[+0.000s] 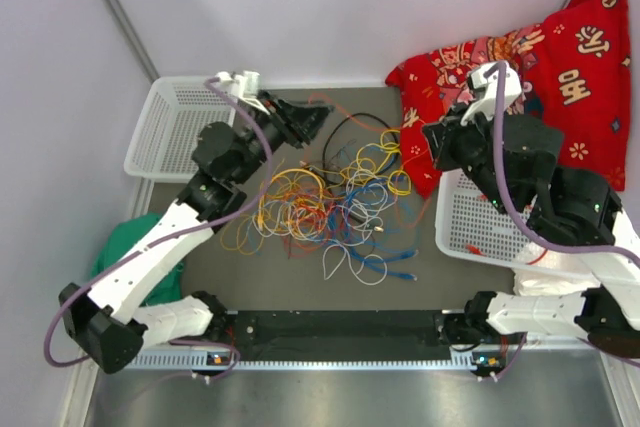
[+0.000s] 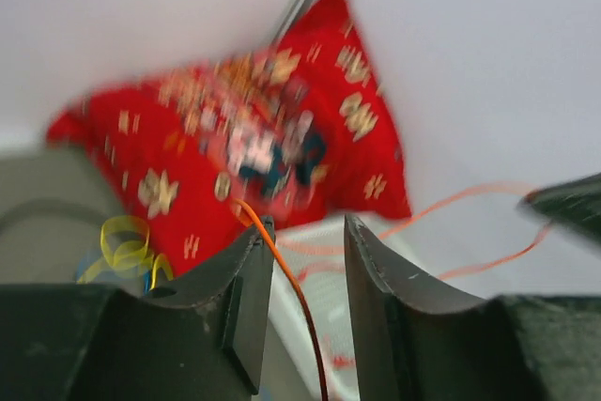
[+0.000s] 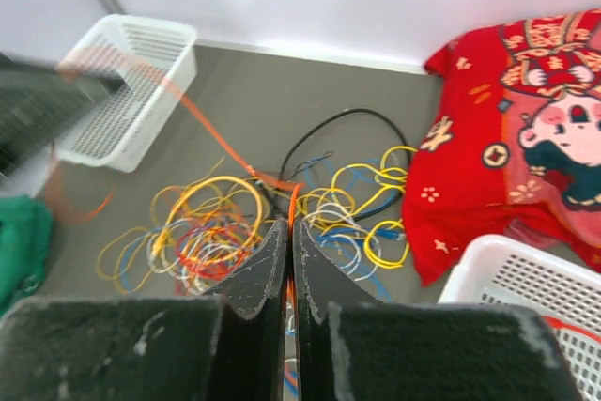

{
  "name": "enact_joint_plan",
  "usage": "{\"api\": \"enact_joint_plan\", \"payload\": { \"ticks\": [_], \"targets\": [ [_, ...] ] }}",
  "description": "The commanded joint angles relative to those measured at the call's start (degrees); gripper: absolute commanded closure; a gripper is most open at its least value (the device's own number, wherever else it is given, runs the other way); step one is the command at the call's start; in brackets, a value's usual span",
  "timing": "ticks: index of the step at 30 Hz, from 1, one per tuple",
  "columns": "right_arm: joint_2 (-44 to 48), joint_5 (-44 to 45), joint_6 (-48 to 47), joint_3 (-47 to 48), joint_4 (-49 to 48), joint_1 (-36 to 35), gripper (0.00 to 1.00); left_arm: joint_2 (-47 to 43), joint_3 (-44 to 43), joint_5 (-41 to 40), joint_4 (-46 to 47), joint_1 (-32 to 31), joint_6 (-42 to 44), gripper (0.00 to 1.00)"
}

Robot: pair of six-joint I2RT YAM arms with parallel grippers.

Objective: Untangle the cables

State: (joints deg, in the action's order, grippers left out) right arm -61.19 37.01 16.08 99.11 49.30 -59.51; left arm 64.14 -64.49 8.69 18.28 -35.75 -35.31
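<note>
A tangle of thin cables [image 1: 330,202] in yellow, orange, red, blue, white and black lies on the grey mat in the middle; it also shows in the right wrist view [image 3: 225,232]. My right gripper [image 1: 430,137] [image 3: 289,224] is shut on an orange cable [image 3: 293,196] above the pile's right side. That cable runs in a slack curve towards my left gripper [image 1: 318,119]. In the left wrist view my left gripper [image 2: 307,223] is open, and the orange cable [image 2: 286,269] passes between its fingers, close against the left one.
A white basket [image 1: 170,122] stands at the back left, and another white basket [image 1: 480,232] at the right under my right arm. A red patterned cushion [image 1: 560,57] lies at the back right. A green cloth [image 1: 125,252] lies at the left. A black rail [image 1: 330,327] runs along the near edge.
</note>
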Motion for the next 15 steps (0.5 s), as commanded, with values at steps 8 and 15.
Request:
{"api": "enact_joint_plan", "payload": {
  "ticks": [8, 15],
  "targets": [
    [2.21, 17.2, 1.33, 0.9, -1.4, -0.44, 1.0, 6.26, 16.59, 6.0, -3.68, 0.06, -7.32, 0.38],
    [5.2, 30.28, -3.59, 1.53, -6.83, 0.18, 1.0, 1.54, 17.81, -1.55, -18.02, 0.06, -7.67, 0.3]
  ]
}}
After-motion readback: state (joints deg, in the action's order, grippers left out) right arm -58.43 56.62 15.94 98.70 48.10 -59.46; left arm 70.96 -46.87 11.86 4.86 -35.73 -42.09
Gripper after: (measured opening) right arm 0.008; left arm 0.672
